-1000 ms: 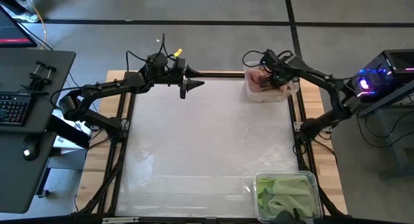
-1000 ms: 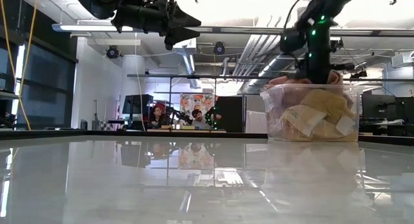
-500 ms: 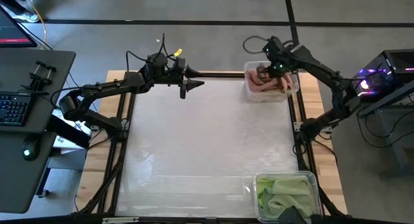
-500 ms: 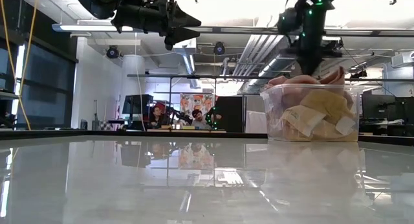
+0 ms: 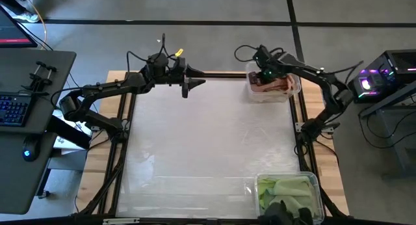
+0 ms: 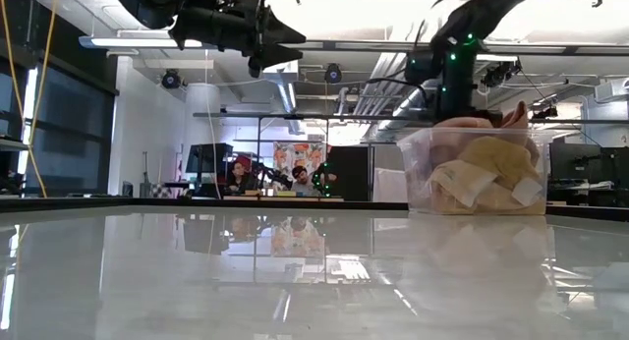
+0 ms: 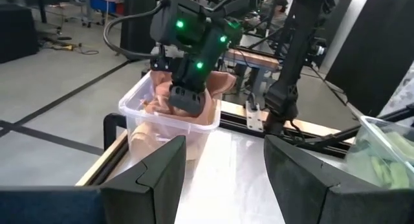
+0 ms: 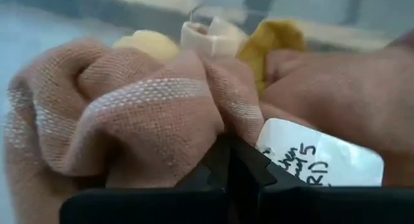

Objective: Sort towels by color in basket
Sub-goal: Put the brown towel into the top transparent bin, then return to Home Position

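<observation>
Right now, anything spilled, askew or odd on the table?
Nothing stands out. Pink and mustard cloth towels sit heaped inside the clear plastic bin, where the right gripper is. Light green towels fill the other clear bin. The left gripper hovers open.

Two clear bins [image 5: 273, 87] [image 5: 288, 196], two arms [image 5: 104, 92] [image 5: 318, 79], and two people [image 6: 238, 175] [image 6: 298, 178] seated behind.

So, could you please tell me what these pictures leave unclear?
- How many towels fill the far bin: piled, and the right gripper covers them in the high view.
- The green towels' bin: cut by the high view's bottom edge.
- Tag writing: partly hidden by the fingers.
</observation>
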{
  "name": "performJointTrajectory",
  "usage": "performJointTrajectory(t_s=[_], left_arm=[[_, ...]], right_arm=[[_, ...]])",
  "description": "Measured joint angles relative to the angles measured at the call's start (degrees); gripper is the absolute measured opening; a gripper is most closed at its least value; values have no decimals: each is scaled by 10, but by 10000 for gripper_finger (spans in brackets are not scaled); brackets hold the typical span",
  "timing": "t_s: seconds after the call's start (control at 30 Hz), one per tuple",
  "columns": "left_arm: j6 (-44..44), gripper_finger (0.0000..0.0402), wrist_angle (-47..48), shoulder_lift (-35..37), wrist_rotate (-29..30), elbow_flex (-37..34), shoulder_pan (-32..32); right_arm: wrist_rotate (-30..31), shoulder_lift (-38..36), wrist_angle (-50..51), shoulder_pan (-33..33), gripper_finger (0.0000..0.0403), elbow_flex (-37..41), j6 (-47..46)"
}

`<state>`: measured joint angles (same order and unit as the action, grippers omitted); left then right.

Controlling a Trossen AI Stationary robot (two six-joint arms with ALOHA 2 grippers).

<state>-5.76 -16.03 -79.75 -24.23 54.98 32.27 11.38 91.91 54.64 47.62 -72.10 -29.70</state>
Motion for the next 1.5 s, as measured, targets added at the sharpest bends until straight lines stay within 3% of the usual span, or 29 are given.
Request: performJointTrajectory(t_s=[0.13,0.33,0.47,0.67,0.83,0.93,1.07,1.2,1.37,1.5], left_arm=[[-2,195,1,0,0,0,0],[-31,195,0,1,0,0,0],[-36,195,0,2,-6,0,0],[-42,195,19,18,-7,0,0],[-66,195,16,19,-11,0,-1],[-113,195,-7,20,-15,0,-5],[-141,195,-38,20,-7,0,-16],[-164,195,-38,21,25,0,-26],[-212,195,-32,21,38,0,-33],[-247,195,-34,21,38,0,-35]], right_arm=[[59,-4,8,8,0,-3,13],[101,-61,105,16,0,-39,26],[58,-139,100,-3,0,-45,59],[-17,-286,136,-70,0,-46,181],[-43,-390,147,-111,0,-25,83],[-111,-464,31,-146,0,45,134],[-193,-568,-180,-182,0,199,133],[-263,-648,-366,-204,0,349,36],[-278,-701,-586,-241,0,501,-139],[-359,-719,-808,-309,0,579,-149]])
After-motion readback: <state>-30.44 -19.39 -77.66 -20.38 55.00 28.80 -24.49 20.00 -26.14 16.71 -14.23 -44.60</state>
